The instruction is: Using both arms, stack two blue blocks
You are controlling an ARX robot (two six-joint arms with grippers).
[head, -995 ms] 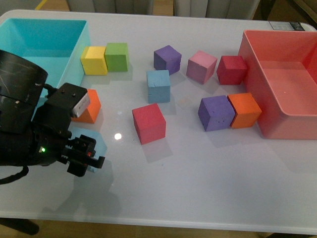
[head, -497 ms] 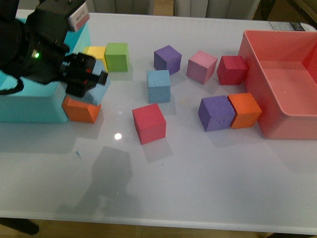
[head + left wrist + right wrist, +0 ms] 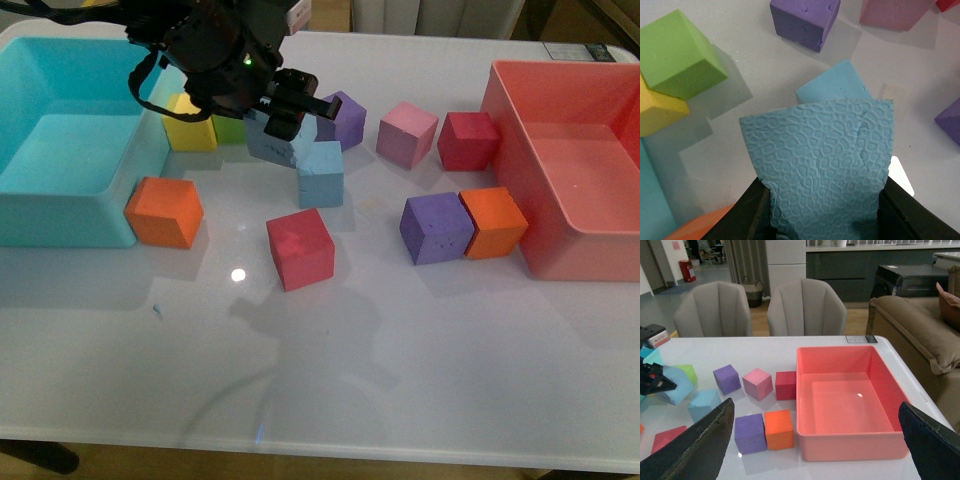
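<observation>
My left gripper [image 3: 284, 116] is shut on a blue block [image 3: 268, 142] and holds it tilted in the air, just left of and above the second blue block [image 3: 320, 173], which rests on the table. In the left wrist view the held blue block [image 3: 820, 160] fills the space between the black jaws of the left gripper [image 3: 822, 215], and the other blue block [image 3: 835, 87] lies just beyond it. The right gripper [image 3: 816, 410] stands open with nothing in it, facing the red bin, and does not show in the front view.
A turquoise bin [image 3: 60, 215] stands at the left and a red bin [image 3: 520, 235] at the right. Around the blue blocks lie a red cube [image 3: 300, 248], an orange cube [image 3: 165, 212], a yellow cube [image 3: 188, 128], a purple cube [image 3: 348, 118] and a pink cube [image 3: 407, 133].
The left gripper has lifted the blue block from the table's front left, carried it back and to the right, and now holds it beside the second blue block.
</observation>
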